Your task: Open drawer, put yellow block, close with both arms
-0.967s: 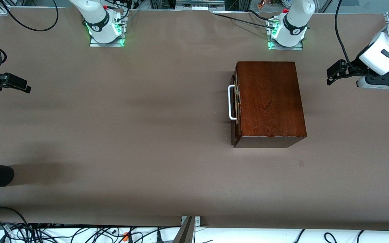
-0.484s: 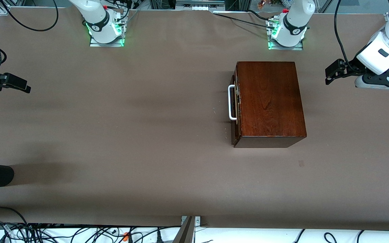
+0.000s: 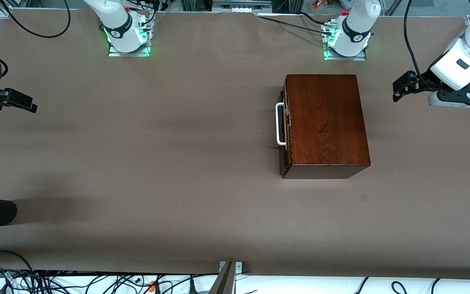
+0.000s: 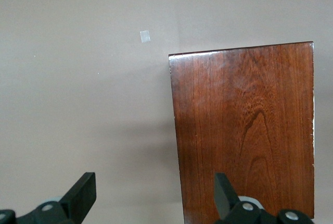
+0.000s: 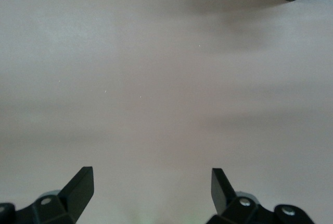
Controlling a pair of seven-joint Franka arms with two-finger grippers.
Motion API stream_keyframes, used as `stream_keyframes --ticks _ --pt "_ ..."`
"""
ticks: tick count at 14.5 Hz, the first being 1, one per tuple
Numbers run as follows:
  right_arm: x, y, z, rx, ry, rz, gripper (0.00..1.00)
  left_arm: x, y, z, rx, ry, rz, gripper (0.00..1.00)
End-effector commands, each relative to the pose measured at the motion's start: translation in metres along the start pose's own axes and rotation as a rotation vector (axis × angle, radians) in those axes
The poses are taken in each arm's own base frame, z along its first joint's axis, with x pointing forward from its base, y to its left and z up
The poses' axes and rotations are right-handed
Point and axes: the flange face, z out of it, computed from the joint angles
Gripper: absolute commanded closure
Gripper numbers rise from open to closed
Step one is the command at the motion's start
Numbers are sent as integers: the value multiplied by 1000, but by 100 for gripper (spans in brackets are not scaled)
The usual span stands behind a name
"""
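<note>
Front view: drawer (image 3: 284, 134) well apart from fingers (image 3: 400, 87)

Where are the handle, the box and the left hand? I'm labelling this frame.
handle (image 3: 277, 123): front view, middle of its white bar.
box (image 3: 325, 118): front view, middle of its top.
left hand (image 3: 398, 90): front view, between its fingertips.

Robotics lab bench. Two white arms are bolted on metal plates with green-lit bases (image 3: 128, 38) along one edge of a table (image 3: 178, 163) covered in plain brown sheeting. Black cables (image 3: 35, 24) trail across the edges, and more tangle below the near edge. Aluminium framing (image 3: 227, 279) shows at the rim.
</note>
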Motion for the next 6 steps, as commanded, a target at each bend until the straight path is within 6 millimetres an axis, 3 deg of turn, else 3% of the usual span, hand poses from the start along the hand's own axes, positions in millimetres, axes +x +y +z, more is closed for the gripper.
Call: stream_keyframes --ticks 1,6 --pt "-7 1 -4 -10 12 8 0 9 2 -7 -5 -10 25 0" --pt "-6 0 -4 -10 14 6 0 11 7 -8 -5 -6 29 0"
